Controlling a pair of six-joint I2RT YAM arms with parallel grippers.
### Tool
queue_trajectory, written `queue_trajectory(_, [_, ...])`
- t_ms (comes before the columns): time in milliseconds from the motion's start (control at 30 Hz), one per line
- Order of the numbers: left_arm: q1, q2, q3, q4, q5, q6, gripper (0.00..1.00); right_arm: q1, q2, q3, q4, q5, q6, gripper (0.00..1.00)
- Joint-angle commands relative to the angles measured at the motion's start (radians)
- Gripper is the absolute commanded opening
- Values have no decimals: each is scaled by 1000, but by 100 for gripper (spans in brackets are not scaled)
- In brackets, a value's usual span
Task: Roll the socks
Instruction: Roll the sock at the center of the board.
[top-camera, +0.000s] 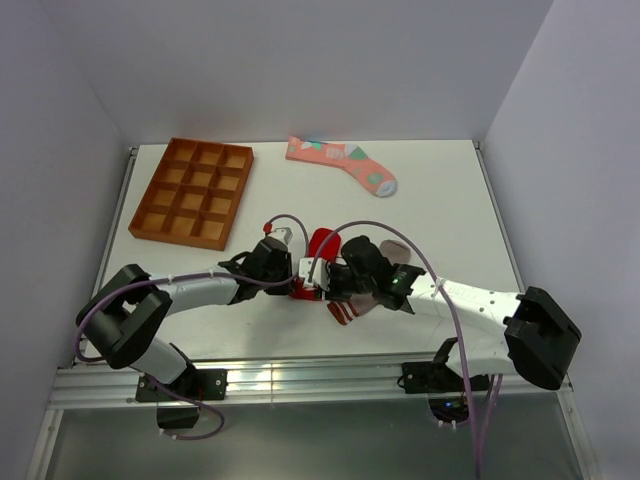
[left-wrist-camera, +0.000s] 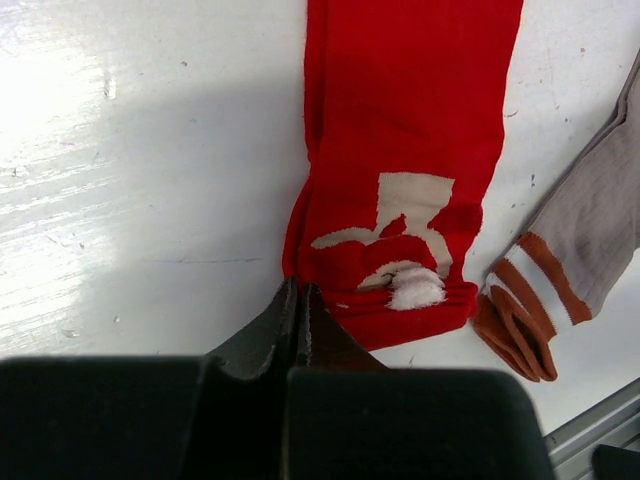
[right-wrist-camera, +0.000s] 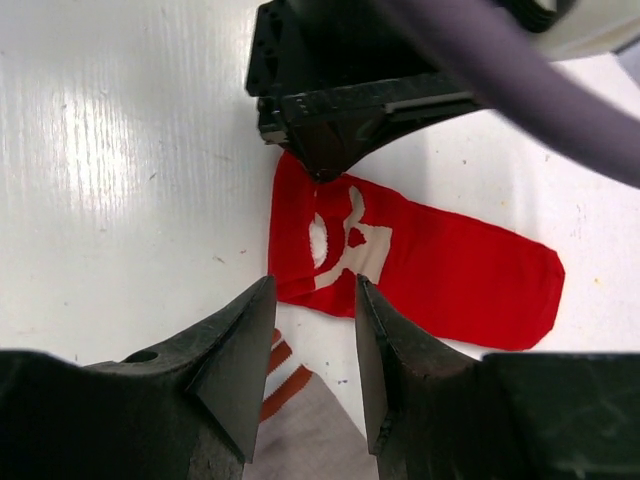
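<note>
The red sock (right-wrist-camera: 440, 270) is getting crowded.
Closed tight, the left tool (left-wrist-camera: 300, 300) is touching its cuff; the right tool (right-wrist-camera: 312, 340) is hovering half-open, its arm partly covering the grey sock (left-wrist-camera: 590, 220).

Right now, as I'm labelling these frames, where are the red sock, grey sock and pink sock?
red sock (left-wrist-camera: 405, 100), left wrist view, on the plain red beyond its white mark.
grey sock (left-wrist-camera: 590, 235), left wrist view, on the grey above its striped cuff.
pink sock (top-camera: 330, 156), top view, on its leg.
</note>
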Motion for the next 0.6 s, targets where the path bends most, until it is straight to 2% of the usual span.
queue_trajectory(0, [6,12,41,6,29,18,0,25,27,1,0,20,-87,45])
queue_trajectory(233, [12,18,51,1,46,8,0,72,46,-88,125,68,-159,43])
queue_trajectory(567, [15,-3,52,-42,43,11,0,129,124,-91,216,141,-194,42])
